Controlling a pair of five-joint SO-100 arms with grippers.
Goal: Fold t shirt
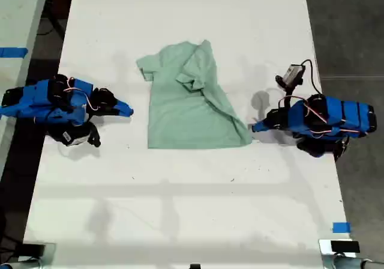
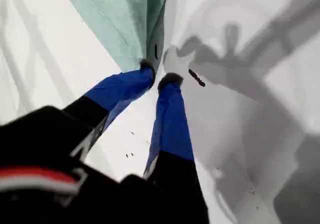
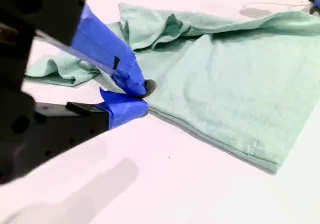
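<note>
Mid-fold: my first gripper [image 2: 157, 79], jaws slightly apart, sat at the t shirt [image 1: 189, 101] hem corner; my second gripper [image 3: 142, 96], jaws nearly together, neared its edge. Next needed firm pinches.

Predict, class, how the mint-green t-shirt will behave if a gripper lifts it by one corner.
The t shirt lies wrinkled, with one side already folded over, so it would probably droop limply rather than hold shape. It looks thin, so likely light. Dragged across the smooth white table, it would probably bunch.
</note>
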